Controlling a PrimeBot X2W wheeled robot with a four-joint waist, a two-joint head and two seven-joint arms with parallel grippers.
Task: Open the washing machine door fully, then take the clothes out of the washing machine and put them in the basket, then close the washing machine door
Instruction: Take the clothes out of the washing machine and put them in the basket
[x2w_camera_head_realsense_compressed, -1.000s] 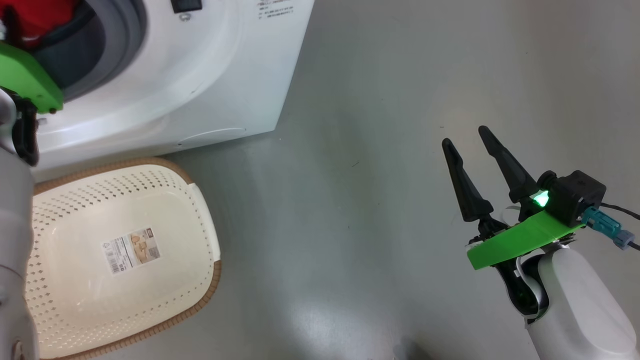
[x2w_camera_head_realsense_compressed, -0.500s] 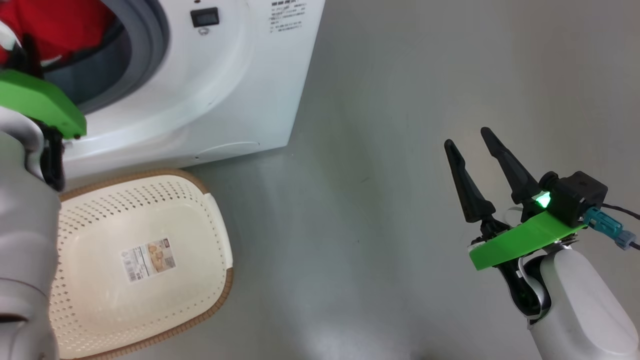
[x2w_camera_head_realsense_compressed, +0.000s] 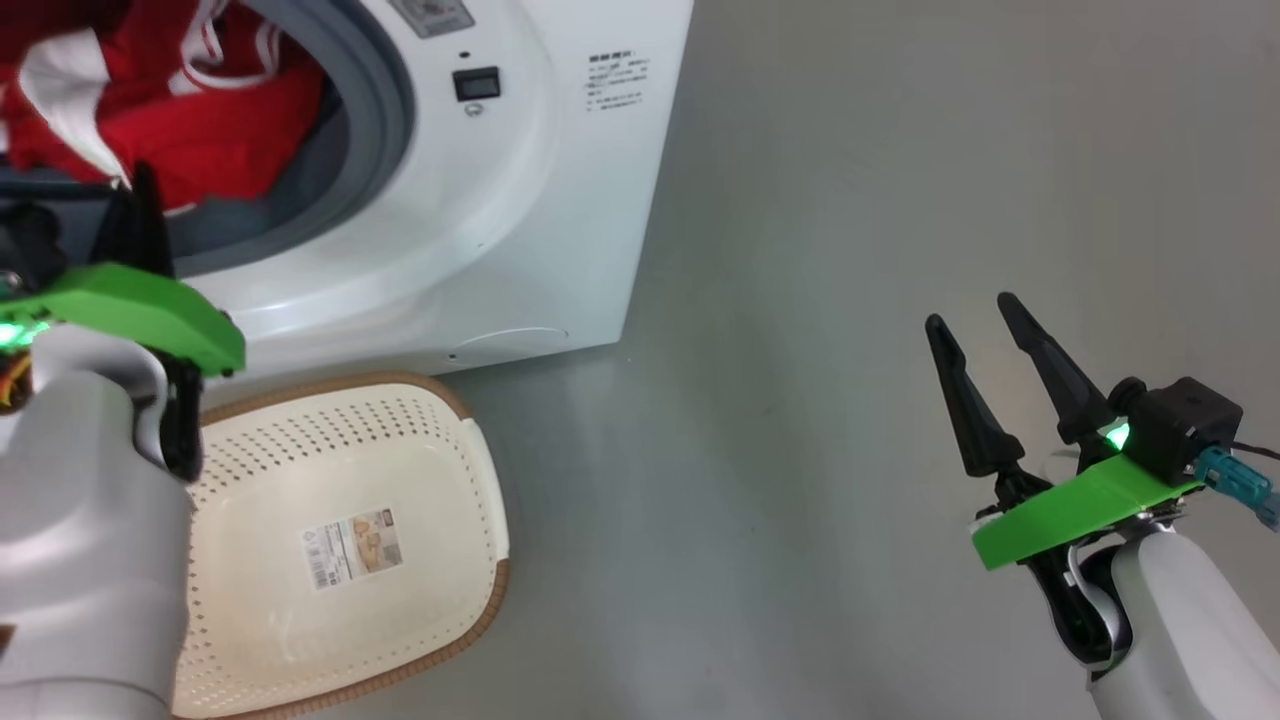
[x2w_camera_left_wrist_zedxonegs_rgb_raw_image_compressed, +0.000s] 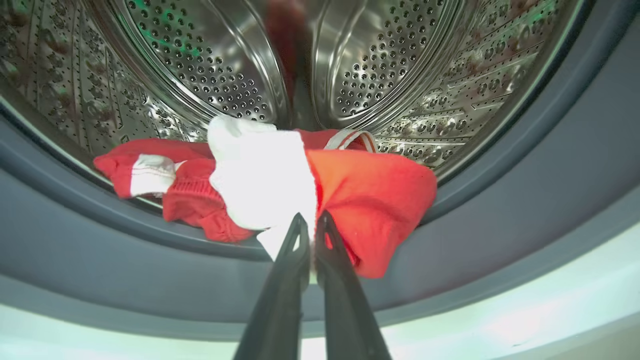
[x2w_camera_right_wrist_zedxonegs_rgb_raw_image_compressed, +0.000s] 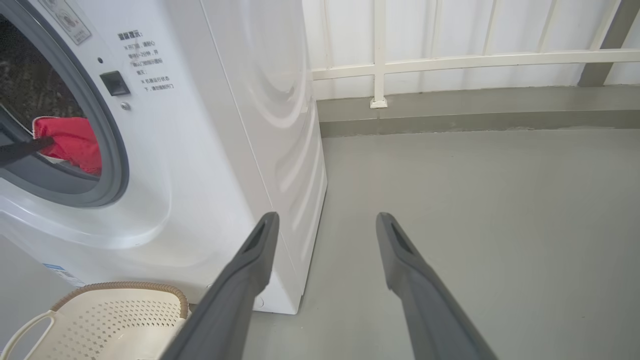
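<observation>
Head view: red jersey clothes (x2w_camera_head_realsense_compressed: 220, 140) lie in the mouth of the washing machine (x2w_camera_head_realsense_compressed: 560, 200); the right gripper (x2w_camera_head_realsense_compressed: 970, 312) stands with fingers apart. Left wrist view: the left gripper (x2w_camera_left_wrist_zedxonegs_rgb_raw_image_compressed: 310, 222) is pinched on a fold over the lower lip of the gasket (x2w_camera_left_wrist_zedxonegs_rgb_raw_image_compressed: 150, 260); pull outward and lift clear. Right wrist view: the basket (x2w_camera_right_wrist_zedxonegs_rgb_raw_image_compressed: 120, 287) sits at the machine's front foot.

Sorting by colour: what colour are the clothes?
The clothes are red with white parts; left wrist view.

White washer (x2w_camera_head_realsense_compressed: 560, 200) stands at 11 o'clock in the head view, drum mouth open. Red-and-white clothes (x2w_camera_left_wrist_zedxonegs_rgb_raw_image_compressed: 380, 200) lie bunched at its lower lip, spilling over the grey gasket (x2w_camera_left_wrist_zedxonegs_rgb_raw_image_compressed: 500, 240). Cream perforated basket (x2w_camera_head_realsense_compressed: 485, 500) sits upright at 7 o'clock.
</observation>
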